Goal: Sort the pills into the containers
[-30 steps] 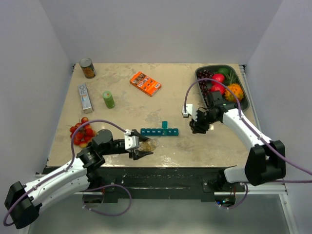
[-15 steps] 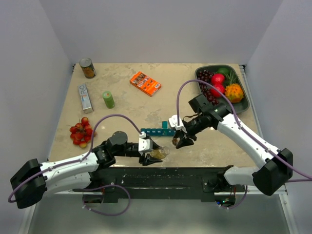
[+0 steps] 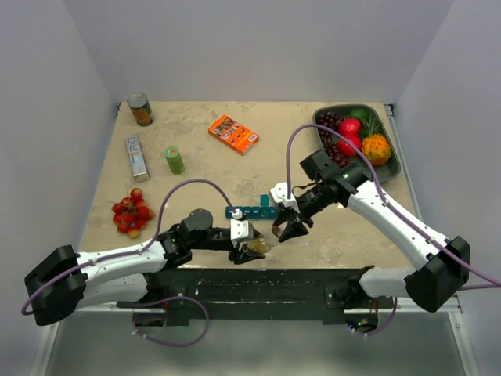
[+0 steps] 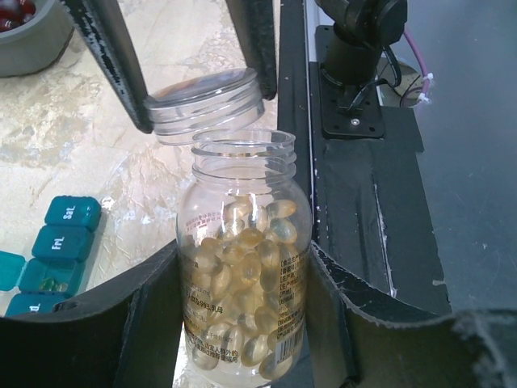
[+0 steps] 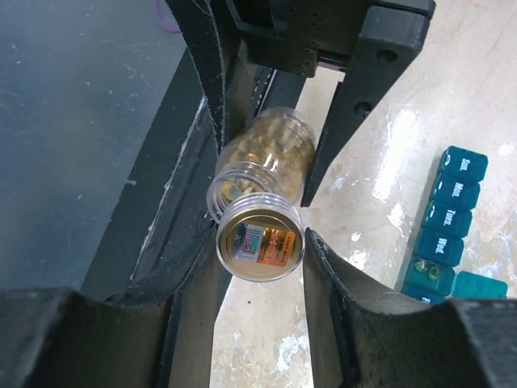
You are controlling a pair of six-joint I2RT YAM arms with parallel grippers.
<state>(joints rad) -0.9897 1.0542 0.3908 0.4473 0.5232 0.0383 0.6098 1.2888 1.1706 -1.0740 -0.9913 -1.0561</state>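
We pinch bottle (image 4: 242, 202) in left gripper (image 4: 241, 279); right gripper (image 5: 260, 267) clamps cap (image 5: 260, 242), just off bottle's neck. We judge pills (image 4: 250, 250) inside light, slick, squashy: grip midbody, gently. Beyond left fingertips, near, lies pill organizer (image 3: 254, 211).

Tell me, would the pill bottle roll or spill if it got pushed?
Probably rolls: the bottle is round and smooth. It could spill, since its lid is off. Nearly full of capsules, it's probably light.

Beige table (image 3: 203, 168) — pill organizer (image 3: 252, 211), tomatoes (image 3: 130, 213), can (image 3: 141, 110), orange box (image 3: 233, 134), fruit tray (image 3: 391, 166).
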